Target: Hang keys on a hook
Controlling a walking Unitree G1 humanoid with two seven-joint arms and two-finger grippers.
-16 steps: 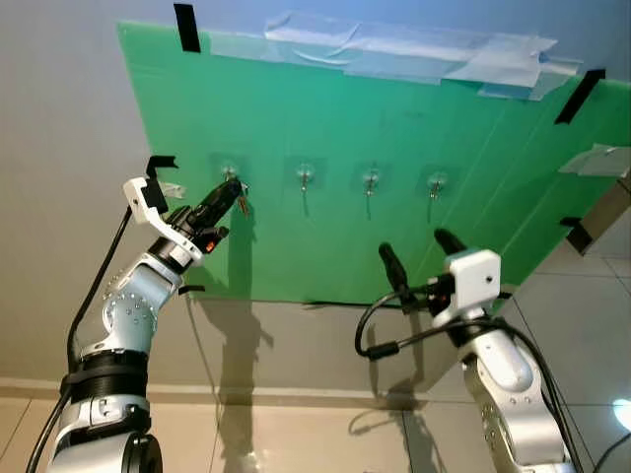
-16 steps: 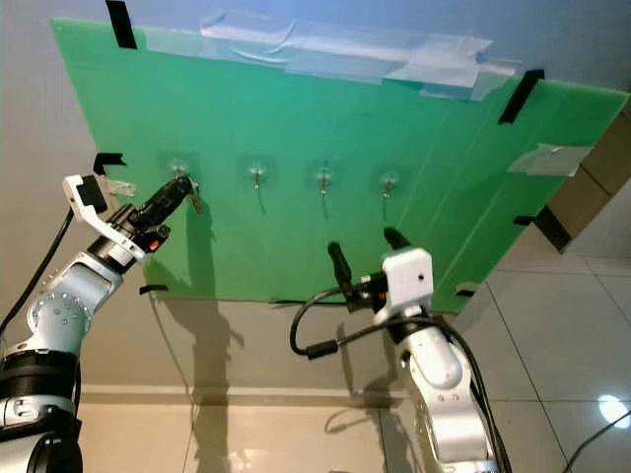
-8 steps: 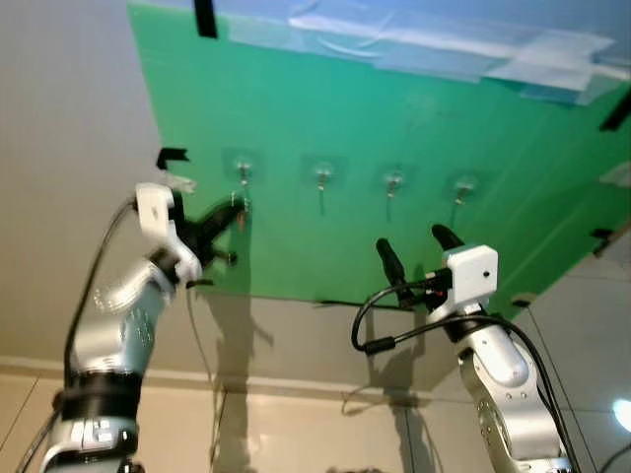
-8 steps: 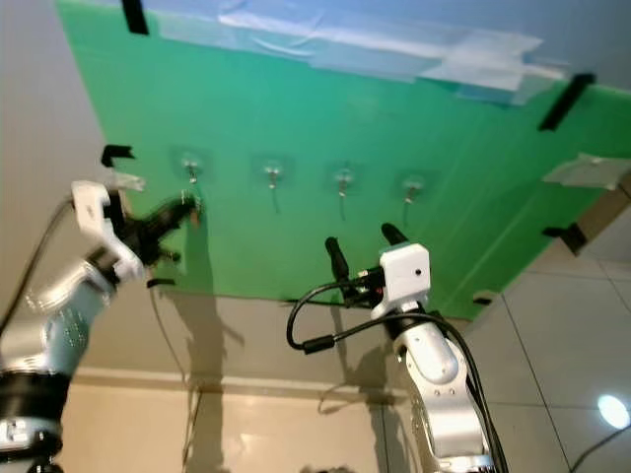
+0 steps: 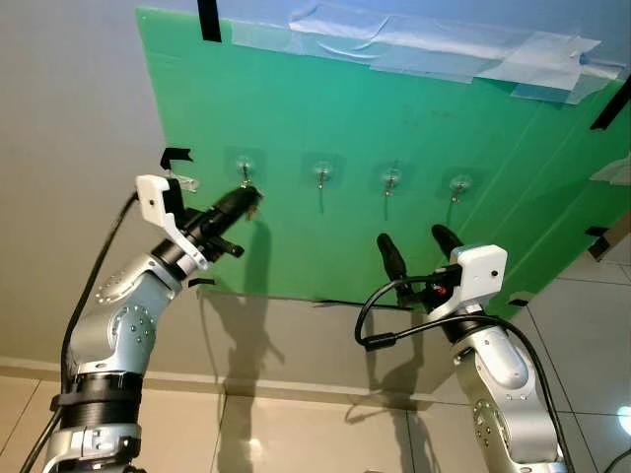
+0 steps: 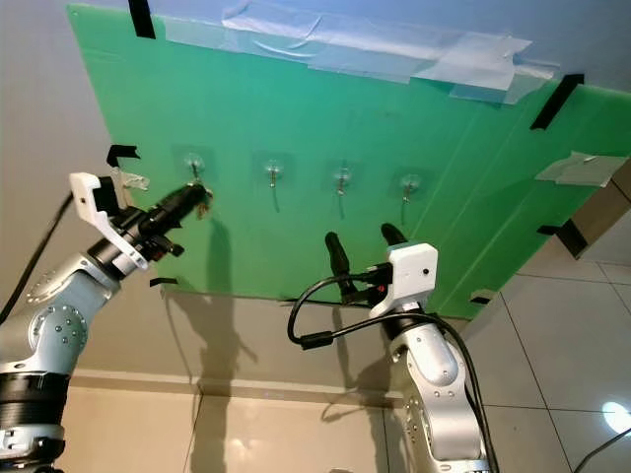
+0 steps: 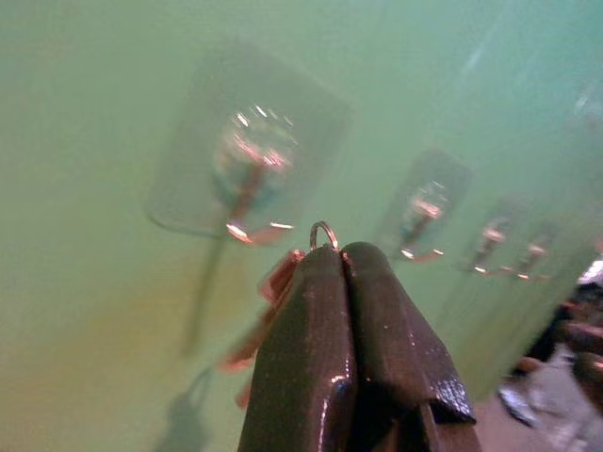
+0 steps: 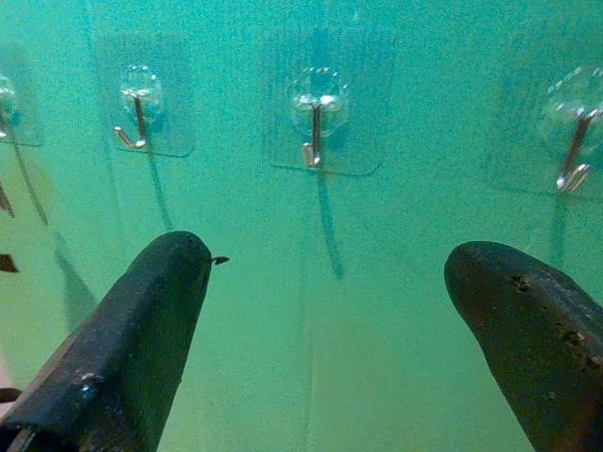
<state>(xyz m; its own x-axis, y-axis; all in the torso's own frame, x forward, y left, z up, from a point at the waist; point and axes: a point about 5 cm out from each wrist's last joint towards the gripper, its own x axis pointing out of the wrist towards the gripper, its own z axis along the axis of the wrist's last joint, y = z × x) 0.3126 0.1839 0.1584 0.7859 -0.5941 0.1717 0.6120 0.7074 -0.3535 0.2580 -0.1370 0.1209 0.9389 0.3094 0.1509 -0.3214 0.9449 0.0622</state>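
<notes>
Nearest me, low on my right, the right end effector (image 5: 415,249) points up at the green board (image 5: 414,138) with its two fingers spread wide, nothing between them, well below the hooks. On my left, I see the left end effector (image 7: 341,254) pinched closed on the keys (image 7: 275,299); their small ring (image 7: 323,234) pokes out past the fingertips, just beside the leftmost hook (image 7: 247,193) but not yet on it. Beyond, three more hooks (image 5: 391,178) run rightward along the board, taped to a grey wall (image 5: 69,118).
</notes>
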